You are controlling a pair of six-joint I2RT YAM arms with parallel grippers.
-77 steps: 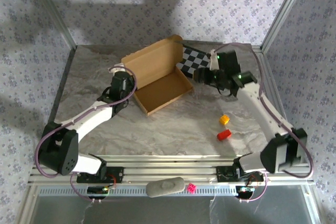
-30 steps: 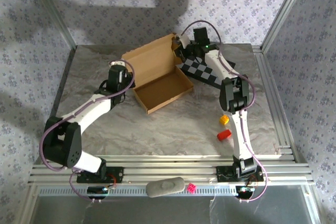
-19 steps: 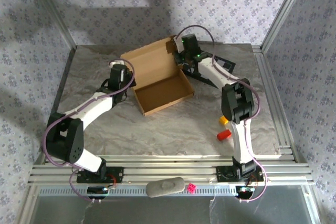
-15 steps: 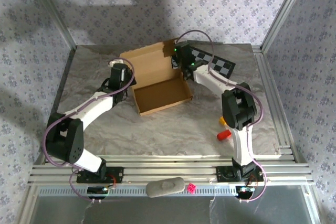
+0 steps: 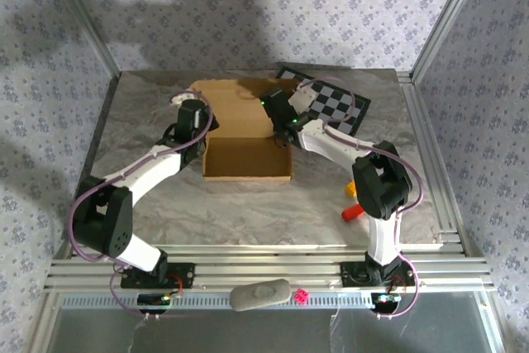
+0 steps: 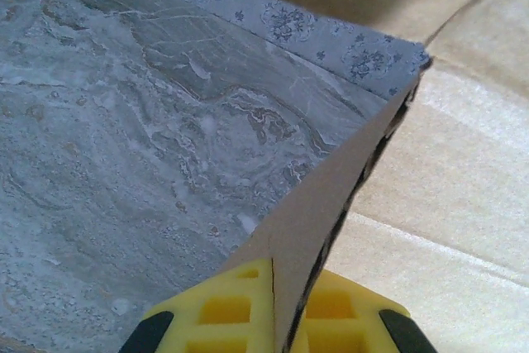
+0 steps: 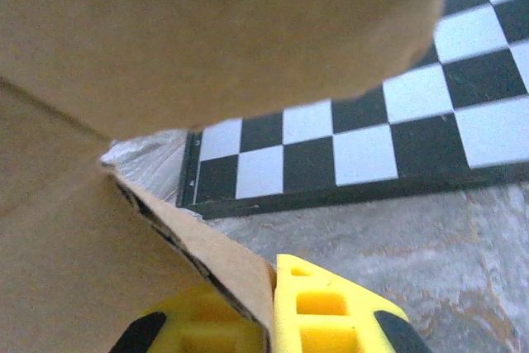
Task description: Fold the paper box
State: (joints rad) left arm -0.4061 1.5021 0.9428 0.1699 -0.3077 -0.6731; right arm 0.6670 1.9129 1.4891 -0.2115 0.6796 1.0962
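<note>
Marble-look table (image 5: 273,212), flowered wallpaper on three sides, metal rail along the near edge.

1. Paper box (image 5: 246,159). Brown cardboard, partly formed: shallow open tray, lid panel laid back behind it. Sits between the two grippers, touched by both.

2. Left gripper (image 6: 277,307). Yellow fingers clamped tight on the left side flap of the box's lid, one finger on the outside over the table, the other inside by the lid panel. Probable reason: holds the lid by its side flap, to fold it.

3. Right gripper (image 7: 269,307). Clenched in the same way on the lid's opposite side flap. Rounded cardboard flap, blurred, just above the fingers. Probable reason: mirrors the left hold, so the lid can come over square.

4. Checkered board (image 7: 364,138). Flat on the table just beyond the right gripper, behind the box corner. Cannot tell whether touching the box. No part in the fold.

5. Yellow block (image 5: 352,190), red block (image 5: 354,212). On the near side of the right gripper, well apart from the box, close beside the right arm.

Status, as judged: side walls up, lid not yet closed, flaps not yet tucked.
</note>
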